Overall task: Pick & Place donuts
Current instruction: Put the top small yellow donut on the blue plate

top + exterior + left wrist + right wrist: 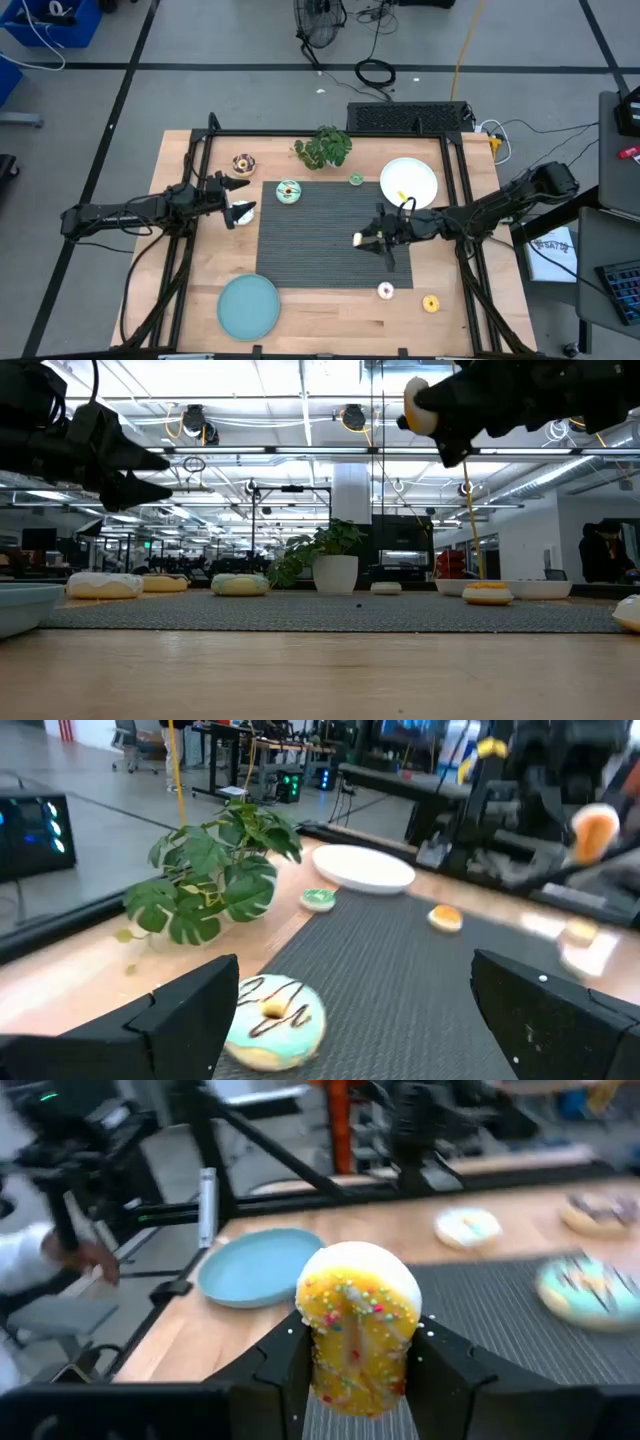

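wooden table [330, 315] bears a dark mat [325, 235], teal plate [248, 306], white plate [409, 183], plant [323, 148].

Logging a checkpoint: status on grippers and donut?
Right gripper shut on yellow donut, lifted over mat. Left gripper open, waiting at mat's edge. Nothing blocking.

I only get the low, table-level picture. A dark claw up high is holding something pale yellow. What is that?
Observer: A yellow-iced donut with coloured sprinkles. It is clamped on edge in the right gripper, above the striped mat.
Operator: Is anything on that blue-green dish at my left?
Observer: No. From above, the teal plate has no donut on it.
Operator: And the other claw, what is it up to?
Observer: The left gripper is open and holds nothing. It is just off the mat's left edge and points toward a teal-iced donut on the mat.
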Available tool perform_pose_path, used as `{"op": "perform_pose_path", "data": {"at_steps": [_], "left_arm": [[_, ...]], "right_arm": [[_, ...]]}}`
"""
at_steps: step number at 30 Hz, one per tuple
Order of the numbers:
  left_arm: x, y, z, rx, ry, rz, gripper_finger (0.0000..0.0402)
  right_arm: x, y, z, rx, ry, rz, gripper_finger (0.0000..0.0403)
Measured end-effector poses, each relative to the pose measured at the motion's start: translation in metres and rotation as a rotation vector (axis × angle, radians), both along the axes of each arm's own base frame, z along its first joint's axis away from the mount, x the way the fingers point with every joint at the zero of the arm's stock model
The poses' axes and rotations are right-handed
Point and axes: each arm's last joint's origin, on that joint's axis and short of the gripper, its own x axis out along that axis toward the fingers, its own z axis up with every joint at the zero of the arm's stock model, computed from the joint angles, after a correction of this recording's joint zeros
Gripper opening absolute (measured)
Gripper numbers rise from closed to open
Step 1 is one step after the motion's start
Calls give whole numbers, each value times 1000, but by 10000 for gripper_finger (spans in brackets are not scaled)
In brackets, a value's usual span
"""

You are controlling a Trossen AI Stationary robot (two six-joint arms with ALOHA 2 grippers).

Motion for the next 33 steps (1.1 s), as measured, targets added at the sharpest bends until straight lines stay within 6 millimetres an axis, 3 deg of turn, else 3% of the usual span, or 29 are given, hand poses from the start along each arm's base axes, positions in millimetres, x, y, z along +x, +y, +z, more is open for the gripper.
{"op": "perform_pose_path", "data": {"at_steps": [5, 11, 16, 19, 25, 33], "left_arm": [[0, 0, 2, -53, -42, 4, 392], [0, 0, 3, -48, -43, 3, 392], [0, 0, 8, -68, -105, 9, 392], [1, -1, 8, -98, -113, -25, 392], [5, -3, 5, -121, -80, -113, 392], [22, -10, -6, -21, 54, -178, 392]], "right_arm": [[11, 6, -9, -56, -68, 97, 125], [15, 8, -22, -126, -33, 153, 125], [15, 6, -25, -155, -2, 101, 125], [17, 4, -26, -196, 122, 39, 125], [35, 6, -5, -310, 450, -57, 125], [44, 6, 25, -339, 542, -108, 125]]}}
